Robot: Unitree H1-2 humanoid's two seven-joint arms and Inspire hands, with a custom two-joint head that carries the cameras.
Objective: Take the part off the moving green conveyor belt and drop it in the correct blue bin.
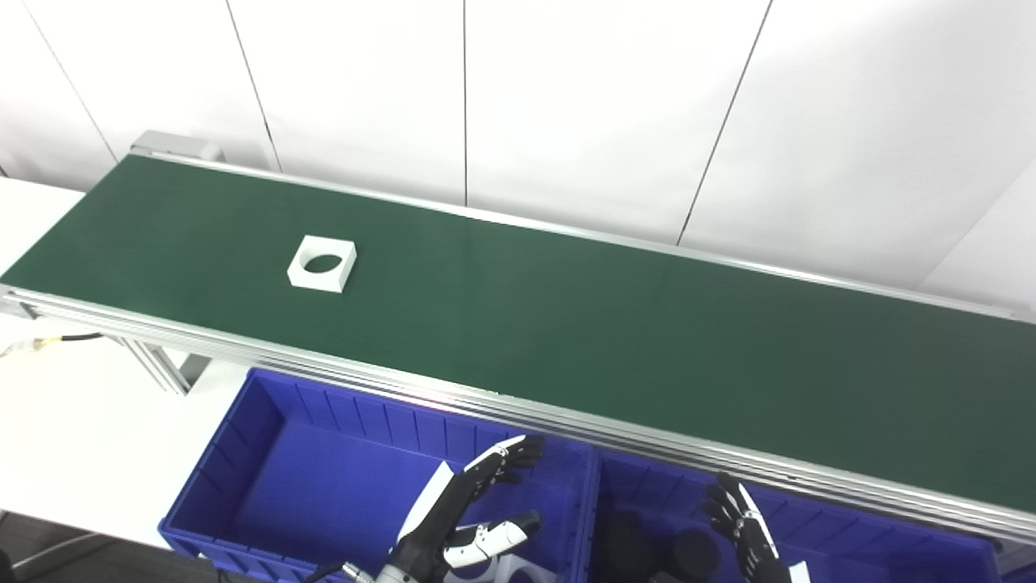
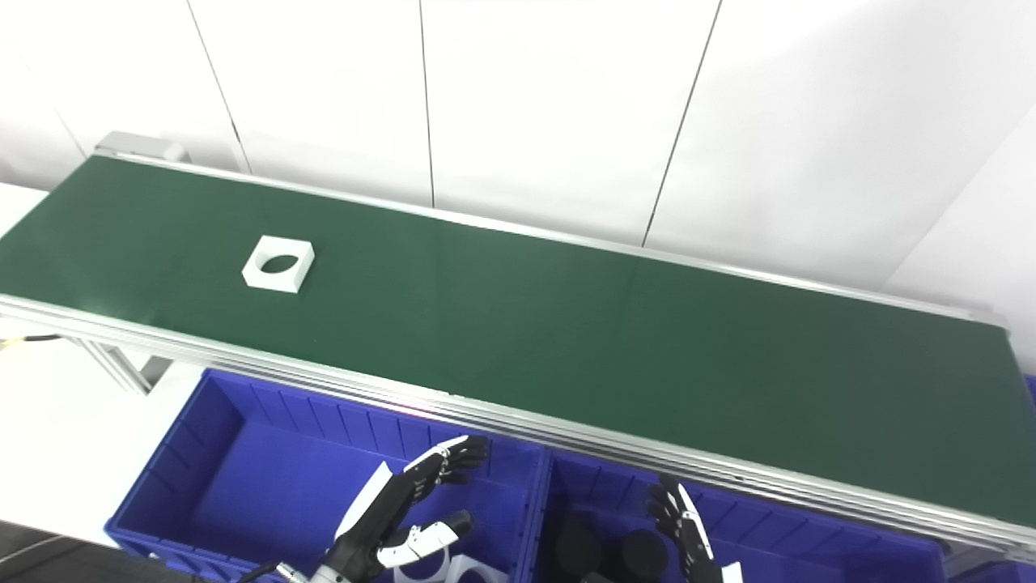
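A white square part with a round hole (image 1: 322, 263) lies on the green conveyor belt (image 1: 566, 324) toward its left end; it also shows in the right eye view (image 2: 279, 263). My left hand (image 1: 469, 510) is open and empty, hovering over the left blue bin (image 1: 243, 453), well below and right of the part. My right hand (image 1: 745, 530) is open and empty over the right blue bin (image 1: 890, 542). White parts (image 1: 526, 573) lie in the left bin under my left hand. Black round parts (image 1: 692, 555) lie in the right bin.
The belt's aluminium rail (image 1: 486, 397) runs between the bins and the belt. A white wall (image 1: 566, 97) stands behind the belt. A white tabletop (image 1: 73, 421) and the conveyor's leg (image 1: 158, 364) are at the left.
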